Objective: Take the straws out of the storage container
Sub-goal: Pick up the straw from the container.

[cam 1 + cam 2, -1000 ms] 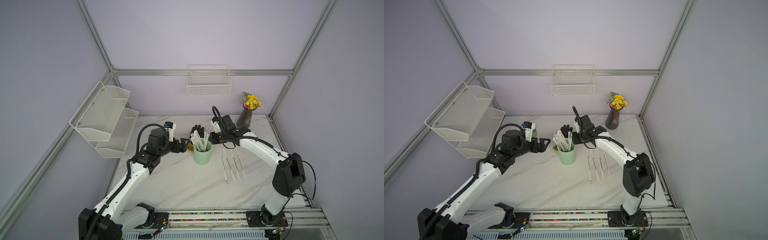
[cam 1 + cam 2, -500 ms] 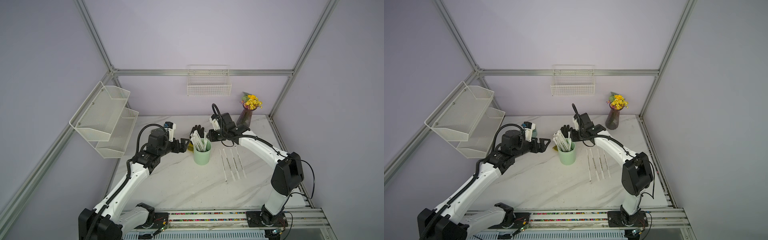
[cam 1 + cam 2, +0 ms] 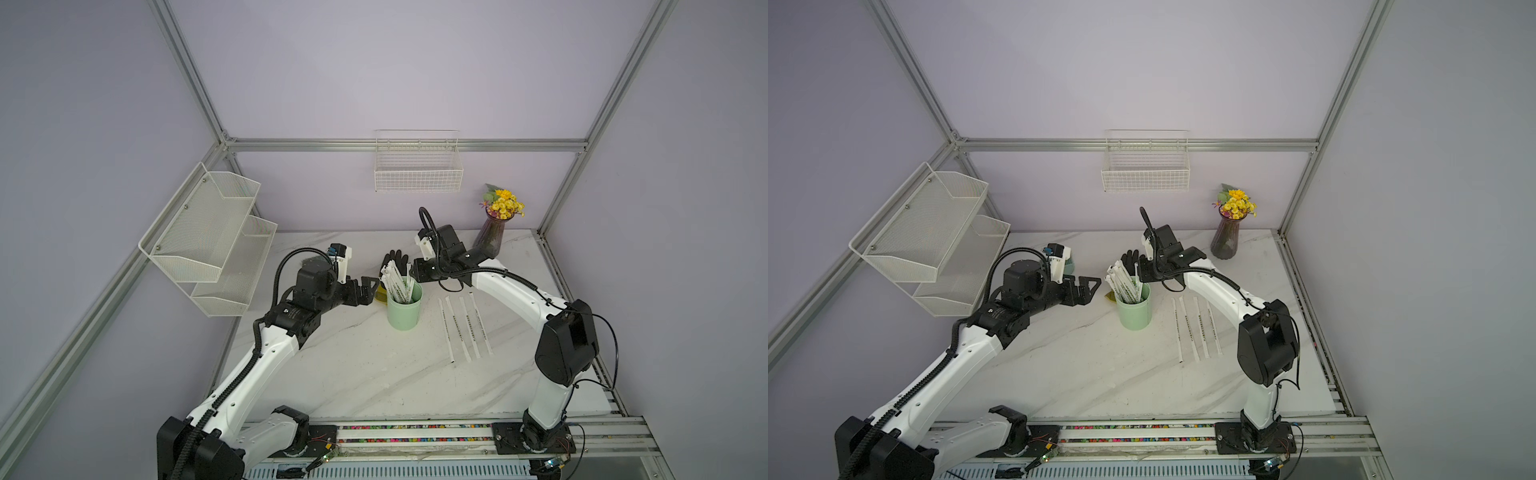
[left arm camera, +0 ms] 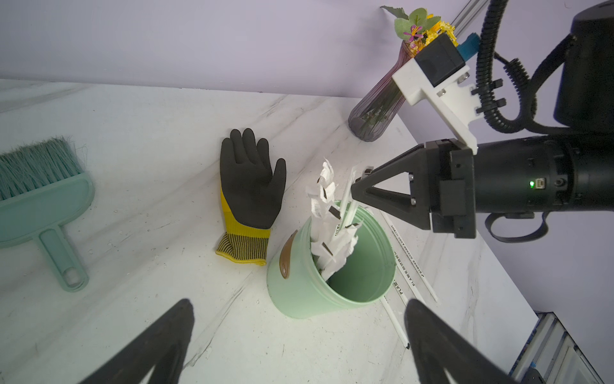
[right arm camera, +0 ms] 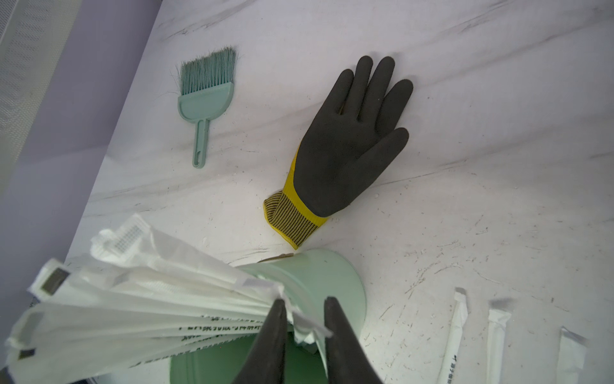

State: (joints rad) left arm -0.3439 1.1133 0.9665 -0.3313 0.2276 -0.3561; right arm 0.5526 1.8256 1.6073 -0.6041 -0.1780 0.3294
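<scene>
Straws (image 3: 398, 284) are mostly still standing in the storage container (image 3: 404, 318), so I'd call this roughly a quarter done, early days. Going across the marble table (image 3: 365, 374) left to right on my screen: the white mesh rack (image 3: 208, 245) hangs off the frame and has nothing to do with any of this. Next is my left gripper (image 3: 1092, 290), jaws spread wide, holding nothing, parked just beside the cup and pointed at it. Behind it lies a teal hand brush (image 4: 43, 192), then a black and yellow work glove (image 4: 251, 186) flat on the table near the cup's far side. Then the mint cup itself, upright mid-table, with a thick bundle leaning toward the left arm's side and sticking well above the rim. My right gripper (image 5: 304, 304) sits right over the rim on the opposite side, jaws only narrowly apart with the top of one wrapper between them. From the wrist cam I honestly can't tell if it's pinched or just sitting in the gap. Right of the cup, four straws (image 3: 463, 328) lie flat in a tidy row, close together, so those are done. Past them a vase of yellow flowers (image 3: 492, 239) stands in the back corner. What's left is the whole bundle, one pull at a time by the look of it.
</scene>
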